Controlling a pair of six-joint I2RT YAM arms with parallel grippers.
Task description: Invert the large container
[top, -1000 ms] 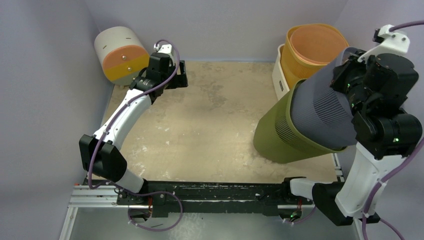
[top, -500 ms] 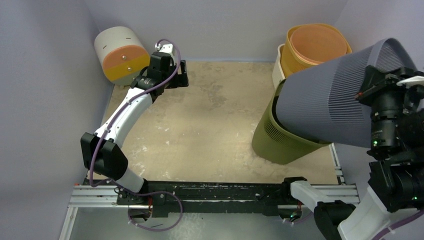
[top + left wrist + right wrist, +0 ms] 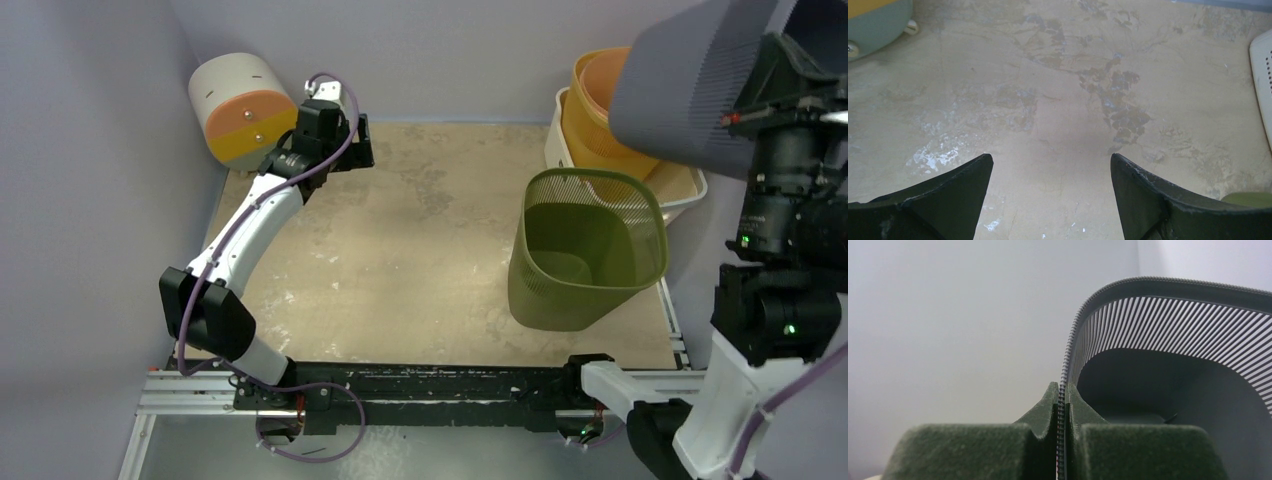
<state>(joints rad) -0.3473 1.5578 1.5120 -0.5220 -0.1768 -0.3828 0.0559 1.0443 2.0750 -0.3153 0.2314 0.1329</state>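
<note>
Since half a second ago, the grey slatted plastic bin [image 3: 690, 80] has come right out of the olive-green mesh basket [image 3: 560, 290], which now stands alone, mouth up, on the tan table [image 3: 420, 250]. Your right gripper [image 3: 1062, 390] is clamped on the bin's rim, one finger inside the wall and one outside. It carries the bin high over the back right corner, above the stacked orange tubs [image 3: 600, 100].

From those jaws the body runs away to the left. Its long axis lies roughly level, with the mouth toward the right arm and the closed base leftward, so I judge it about halfway turned. The mouth still has to roll downward before you lower it.

Your left gripper [image 3: 1049, 160] is spread wide and holds nothing. It hovers well apart by the white-and-orange drum [image 3: 245, 105], so the right arm does this alone.
</note>
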